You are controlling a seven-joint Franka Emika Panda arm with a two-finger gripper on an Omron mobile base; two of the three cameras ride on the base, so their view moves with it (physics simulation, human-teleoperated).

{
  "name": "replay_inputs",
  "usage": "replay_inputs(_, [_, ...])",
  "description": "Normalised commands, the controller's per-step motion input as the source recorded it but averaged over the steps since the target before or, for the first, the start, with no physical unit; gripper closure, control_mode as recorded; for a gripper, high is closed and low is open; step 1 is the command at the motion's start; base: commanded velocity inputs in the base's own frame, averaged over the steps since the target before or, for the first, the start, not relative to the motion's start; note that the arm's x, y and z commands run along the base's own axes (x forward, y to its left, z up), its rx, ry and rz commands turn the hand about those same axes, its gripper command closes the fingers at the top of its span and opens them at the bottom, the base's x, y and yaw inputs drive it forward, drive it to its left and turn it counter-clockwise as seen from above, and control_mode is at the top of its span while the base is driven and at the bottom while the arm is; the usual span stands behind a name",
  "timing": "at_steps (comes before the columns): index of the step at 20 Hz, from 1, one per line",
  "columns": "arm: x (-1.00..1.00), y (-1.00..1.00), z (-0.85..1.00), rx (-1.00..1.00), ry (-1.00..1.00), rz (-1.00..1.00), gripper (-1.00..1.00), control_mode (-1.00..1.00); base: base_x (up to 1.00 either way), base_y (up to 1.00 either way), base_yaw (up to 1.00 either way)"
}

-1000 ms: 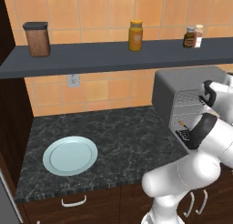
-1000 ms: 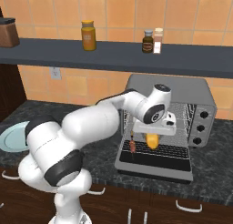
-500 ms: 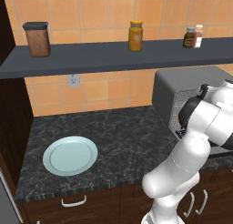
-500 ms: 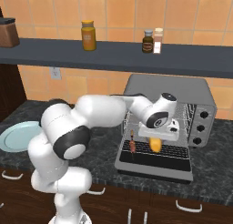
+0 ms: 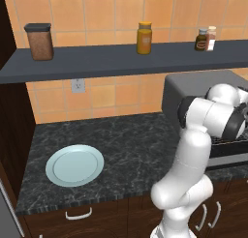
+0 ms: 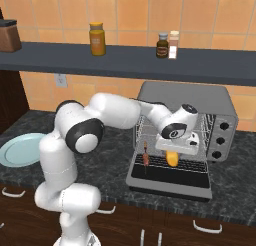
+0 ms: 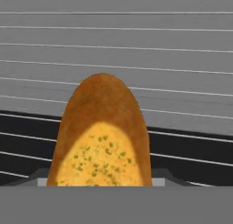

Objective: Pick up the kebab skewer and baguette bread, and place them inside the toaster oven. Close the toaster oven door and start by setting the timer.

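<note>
Gripper [image 6: 172, 152] clamped on the baguette bread [image 7: 101, 136] by 1 end (stiff, light, crusty); loaf hangs at the toaster oven [image 6: 186, 96] mouth

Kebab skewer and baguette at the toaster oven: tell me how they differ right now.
The baguette is a plump golden-orange loaf; the kebab skewer is a thin dark stick with small reddish-brown chunks. The baguette hangs under the gripper, held at its upper end; the skewer stands apart to its left, free of the hand. The baguette is much thicker than the skewer. Both sit at the open front of the toaster oven, over its wire rack.
</note>
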Motion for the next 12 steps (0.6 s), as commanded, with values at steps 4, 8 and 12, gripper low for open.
replay_inputs(4, [0.04,-0.04,-0.21,0.0,0.0,-0.01,1.0,-1.0,0.0,0.0,0.0])
replay_inputs(8, [0.0,0.0,-0.2,0.0,0.0,-0.02,-1.0,-1.0,0.0,0.0,0.0])
replay_inputs(12, [0.0,0.0,0.0,0.0,0.0,-0.04,-1.0,-1.0,0.0,0.0,0.0])
